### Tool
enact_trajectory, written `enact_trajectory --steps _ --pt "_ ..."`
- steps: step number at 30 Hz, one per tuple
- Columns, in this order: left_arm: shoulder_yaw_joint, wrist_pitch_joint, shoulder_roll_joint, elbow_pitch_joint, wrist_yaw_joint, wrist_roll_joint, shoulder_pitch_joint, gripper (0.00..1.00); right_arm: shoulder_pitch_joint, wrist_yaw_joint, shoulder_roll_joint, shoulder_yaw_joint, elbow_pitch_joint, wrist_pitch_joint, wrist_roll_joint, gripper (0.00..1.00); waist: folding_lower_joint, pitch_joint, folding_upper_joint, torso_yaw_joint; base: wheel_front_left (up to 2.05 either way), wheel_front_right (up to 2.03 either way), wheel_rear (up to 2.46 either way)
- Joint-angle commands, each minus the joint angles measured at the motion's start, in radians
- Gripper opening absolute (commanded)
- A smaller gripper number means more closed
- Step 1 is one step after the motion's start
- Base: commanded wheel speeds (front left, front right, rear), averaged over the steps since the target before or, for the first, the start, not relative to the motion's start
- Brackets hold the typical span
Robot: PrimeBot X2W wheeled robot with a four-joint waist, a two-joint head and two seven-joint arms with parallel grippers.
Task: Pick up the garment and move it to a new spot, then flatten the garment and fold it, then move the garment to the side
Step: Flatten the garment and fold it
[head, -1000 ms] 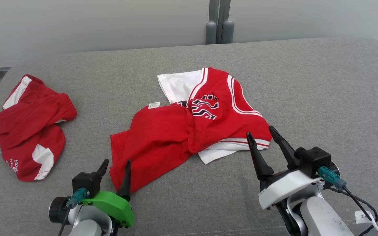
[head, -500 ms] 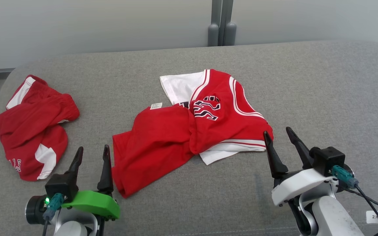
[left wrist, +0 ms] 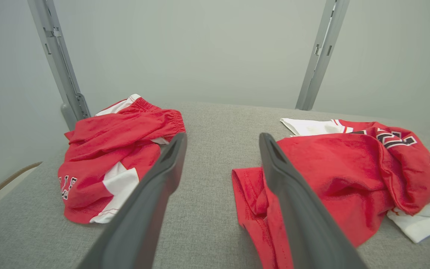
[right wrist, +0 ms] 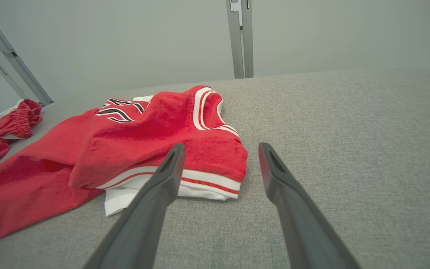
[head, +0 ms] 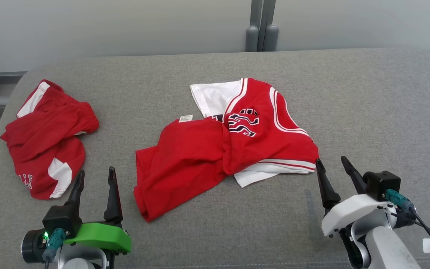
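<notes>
Garment (head: pixel 215 149), a red and white jersey, lies crumpled at the centre of the grey padded surface (head: pixel 368 112), held by neither gripper. Left gripper (head: pixel 96 171) stands near its lower left corner, fingers apart, empty. Right gripper (head: pixel 330 160) stands just beside its right hem, fingers apart, empty. Red shorts (head: pixel 47 138) lie well apart at the left.
</notes>
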Motion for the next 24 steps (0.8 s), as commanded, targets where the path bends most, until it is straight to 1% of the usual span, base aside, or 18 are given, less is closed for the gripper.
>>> enact_trajectory --steps 1,5,14,24 --pt "0.011 0.000 -0.005 -0.006 -0.008 0.012 0.008 1.00 -0.021 0.000 -0.004 -0.006 0.012 0.001 -0.007 1.00 0.0000 0.003 0.0000 0.006 0.00 0.00 0.00" --pt "0.024 0.000 -0.019 -0.003 -0.021 0.030 0.005 1.00 -0.057 0.000 -0.004 -0.010 0.066 0.019 0.000 1.00 0.0000 0.008 0.0000 0.016 0.00 0.00 0.00" --pt "0.045 0.000 -0.046 0.017 -0.054 0.062 -0.020 1.00 -0.164 0.000 -0.012 -0.005 0.283 0.035 0.027 1.00 0.0000 0.024 0.0000 0.053 0.00 0.00 0.00" --pt "0.054 0.000 -0.059 0.039 -0.084 0.087 -0.035 1.00 -0.265 0.000 -0.041 -0.001 0.522 -0.006 0.083 1.00 0.0000 0.037 0.0000 0.110 0.00 0.00 0.00"
